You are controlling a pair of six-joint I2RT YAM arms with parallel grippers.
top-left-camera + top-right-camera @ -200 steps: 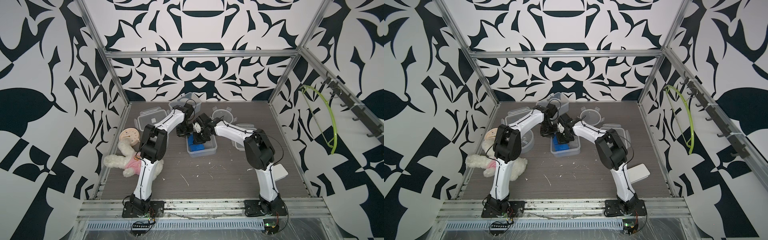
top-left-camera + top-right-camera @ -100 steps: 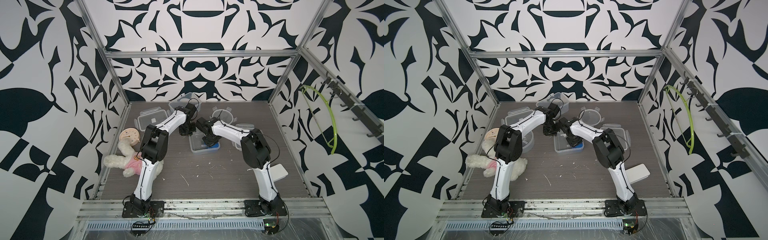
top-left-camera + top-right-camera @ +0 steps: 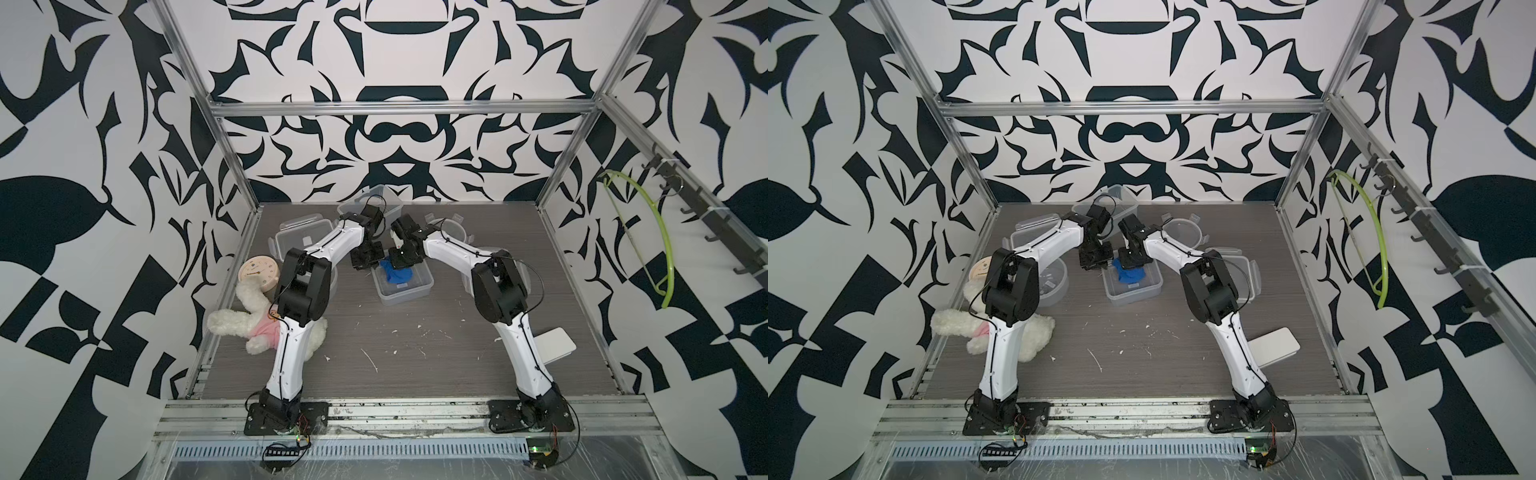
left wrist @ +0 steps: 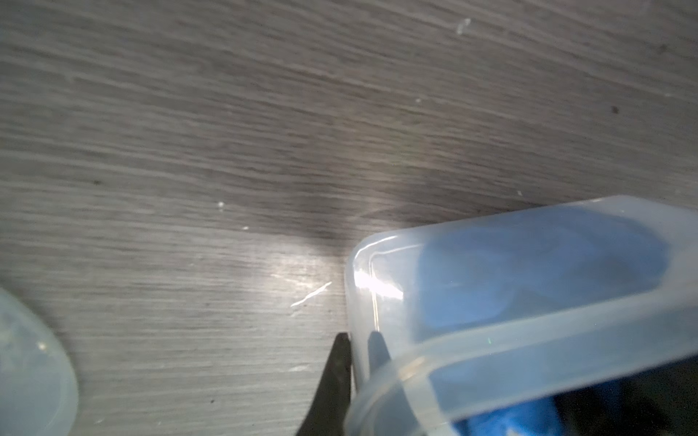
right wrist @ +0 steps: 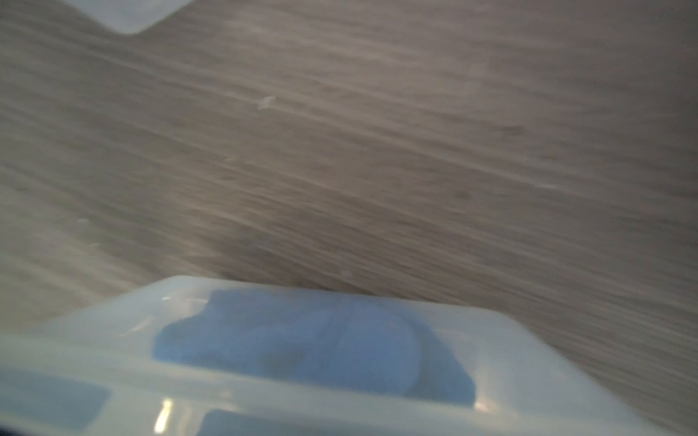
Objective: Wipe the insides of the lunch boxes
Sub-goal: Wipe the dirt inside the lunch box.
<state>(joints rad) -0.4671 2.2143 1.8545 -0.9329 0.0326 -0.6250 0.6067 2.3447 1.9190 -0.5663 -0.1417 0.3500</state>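
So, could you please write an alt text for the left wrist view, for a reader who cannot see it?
The jaws of the left gripper are shut on the corner wall of a clear lunch box. A blue cloth lies inside it, and the box rests on a grey wood-grain table, with a blurred part of another clear container nearby.
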